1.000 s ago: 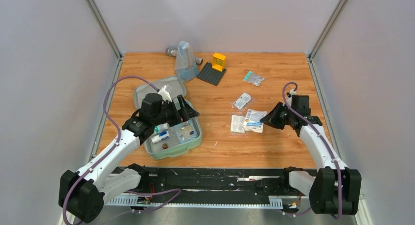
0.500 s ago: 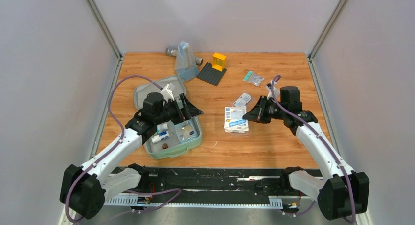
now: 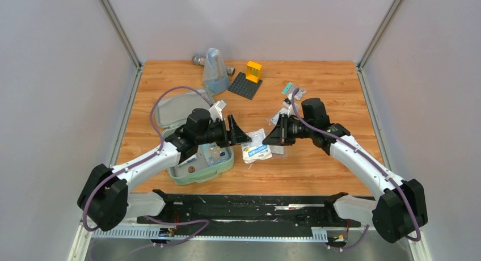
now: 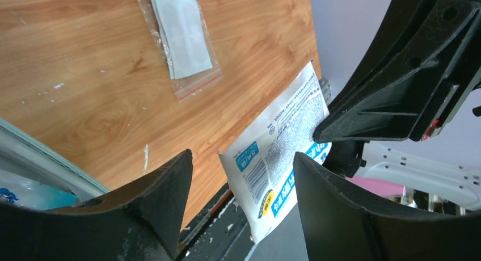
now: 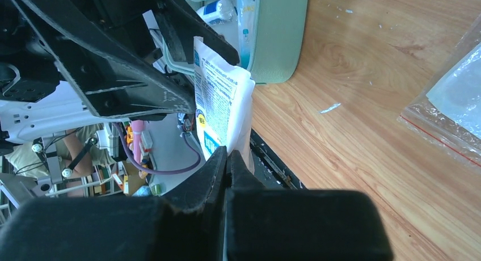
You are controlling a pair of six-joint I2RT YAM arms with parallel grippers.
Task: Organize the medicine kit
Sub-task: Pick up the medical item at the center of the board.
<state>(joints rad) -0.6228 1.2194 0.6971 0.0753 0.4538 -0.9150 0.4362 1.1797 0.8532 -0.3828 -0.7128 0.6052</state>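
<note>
from above, my right gripper [image 3: 273, 137] is clamped on the white-and-blue printed paper sachet [image 3: 255, 151] and offers it to my left gripper [image 3: 241, 135], just off the right rim of the pale mint-green plastic medicine kit tray [image 3: 198, 180], whose matching lid [image 3: 168, 109] lies behind it. in my left wrist view my fingers [image 4: 153, 198] stand apart either side of the sachet without touching it, so i should reach deeper and pinch its flat faces squarely before the right hand lets go. in my right wrist view the sachet stands upright at my closed tips with the tray close beyond, so a short carry should do.
</note>
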